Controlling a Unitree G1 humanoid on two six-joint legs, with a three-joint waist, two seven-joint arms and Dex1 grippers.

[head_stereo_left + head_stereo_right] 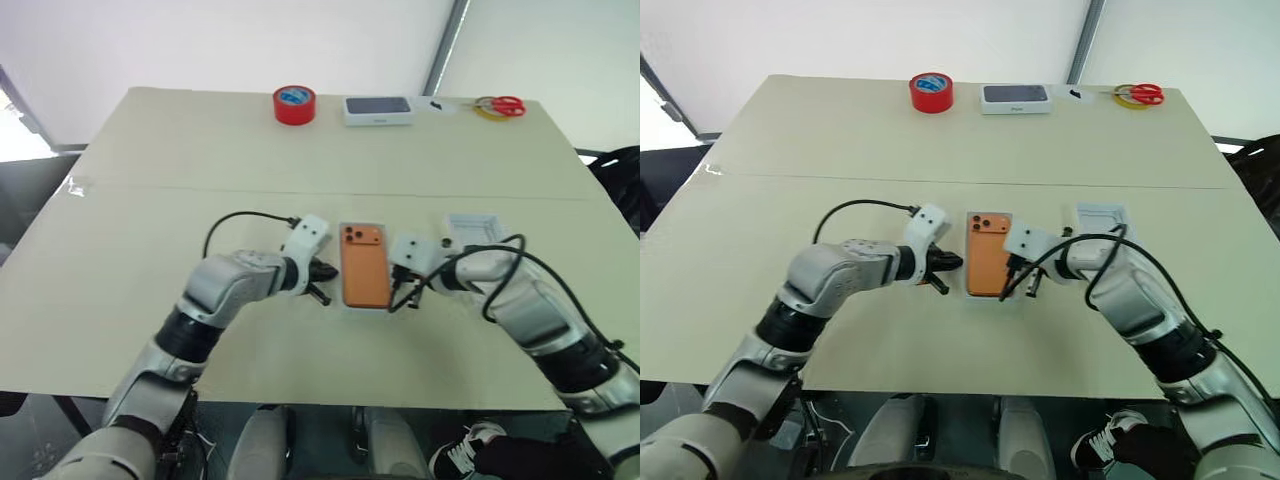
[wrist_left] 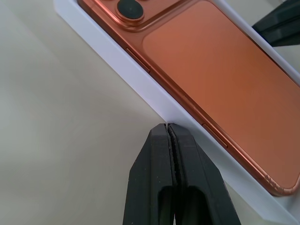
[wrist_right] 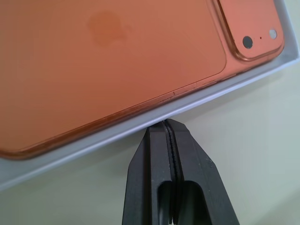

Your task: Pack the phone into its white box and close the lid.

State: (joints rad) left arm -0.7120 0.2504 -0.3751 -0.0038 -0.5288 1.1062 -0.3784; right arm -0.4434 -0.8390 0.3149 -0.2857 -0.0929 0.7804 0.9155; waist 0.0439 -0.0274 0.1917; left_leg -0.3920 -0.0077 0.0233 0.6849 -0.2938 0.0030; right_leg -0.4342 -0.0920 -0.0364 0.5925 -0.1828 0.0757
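Orange metal gleams up from the middle of the counter (image 1: 150, 180), toward its near edge: the phone (image 1: 364, 267) lies back-up in the white box (image 2: 140, 89), lenses toward the far edge. Both sets of fingers are clenched on nothing, the left gripper (image 2: 168, 129) touching or just short of the box's left wall, the right gripper (image 3: 165, 123) likewise at its right wall. The lid, I think, is that shallow white piece (image 1: 470, 229) lying just right of the box, by the right arm. Here's the worry: the box is light, smooth card on a slick cream counter, so an uneven nudge from either side could skate or twist it. The phone's glossy, rounded shell looks not quite sunk in, and a tilted phone would stop the lid closing flush. The thin lid may also slip from narrow black fingers.
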